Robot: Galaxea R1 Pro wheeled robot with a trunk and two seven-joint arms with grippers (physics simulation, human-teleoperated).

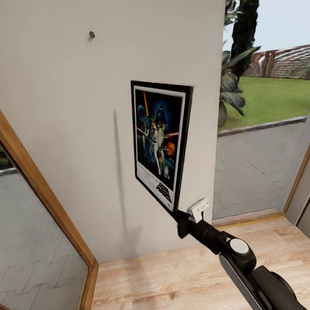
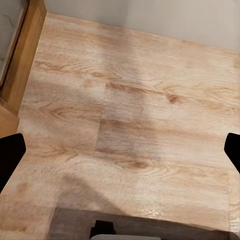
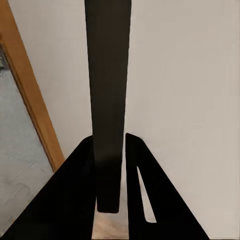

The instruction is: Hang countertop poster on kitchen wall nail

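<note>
Black tubular right arm (image 1: 255, 274), round pale grey joint cap (image 1: 239, 247), small white bracket (image 1: 200, 209), black jaws

The head camera looks forward and down at the pale wall (image 1: 71, 138) close ahead, timber floor (image 1: 173, 293) below. The left wrist camera points down, close over the same floor (image 2: 130, 125). The right wrist camera looks up that wall (image 3: 190, 75), tight behind the poster (image 3: 107, 100) edge.

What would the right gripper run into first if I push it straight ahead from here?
Probably the wall. The right gripper grips the poster by its bottom edge and points up toward the wall; the poster's top would likely touch first, though depth is unclear.
</note>
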